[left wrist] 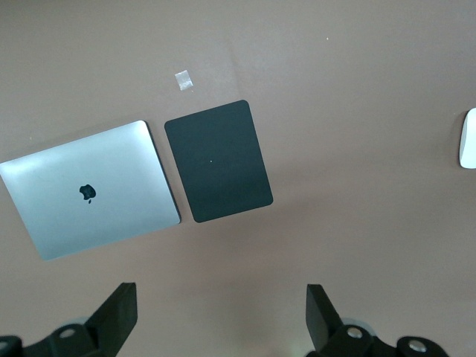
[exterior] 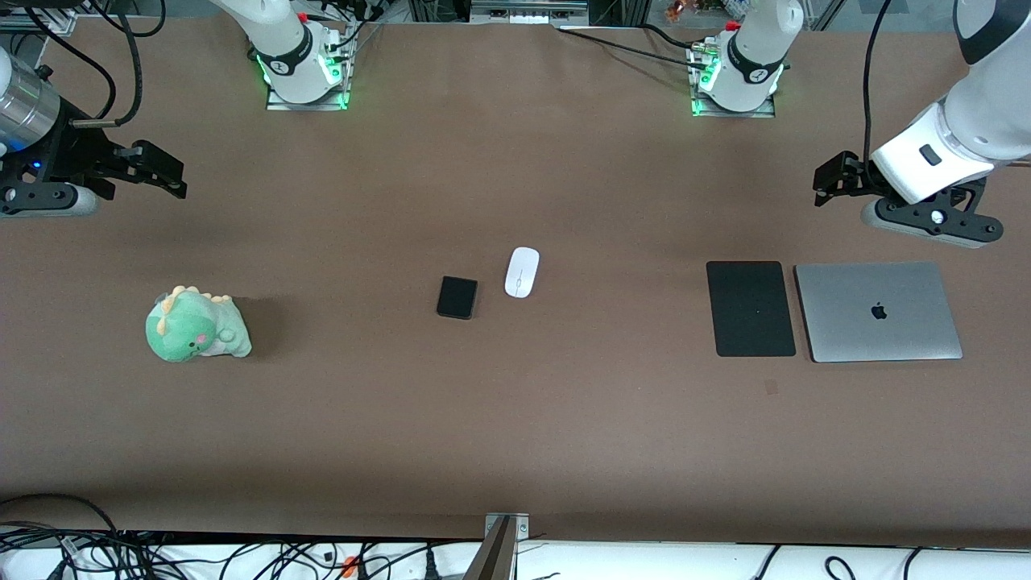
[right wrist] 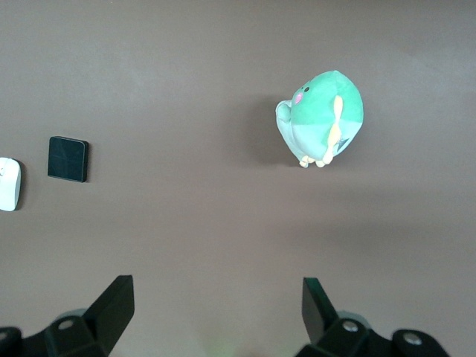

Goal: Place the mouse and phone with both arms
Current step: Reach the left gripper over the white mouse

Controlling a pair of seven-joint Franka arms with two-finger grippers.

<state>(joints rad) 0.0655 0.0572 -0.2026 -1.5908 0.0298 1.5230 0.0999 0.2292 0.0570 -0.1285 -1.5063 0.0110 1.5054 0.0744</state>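
Two black two-finger units, left gripper [exterior: 826,187] and right gripper [exterior: 173,179], are wide open and empty over opposite desk [exterior: 515,435] ends, while the glossy white oval mouse [exterior: 522,272] lies mid-desk untouched, with the small black rounded-corner phone [exterior: 457,297] just beside it at 8 o'clock.

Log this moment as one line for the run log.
left end effector open, empty, moving | right end effector open, empty | mouse, phone side by side, untouched

The brown surface [exterior: 564,435] carries a white mouse [exterior: 522,272] just beside a black phone [exterior: 457,297] at its middle. A black pad [exterior: 751,308] and closed laptop [exterior: 878,312] lie side by side toward the left arm's end, a green plush toy [exterior: 196,325] toward the right arm's.
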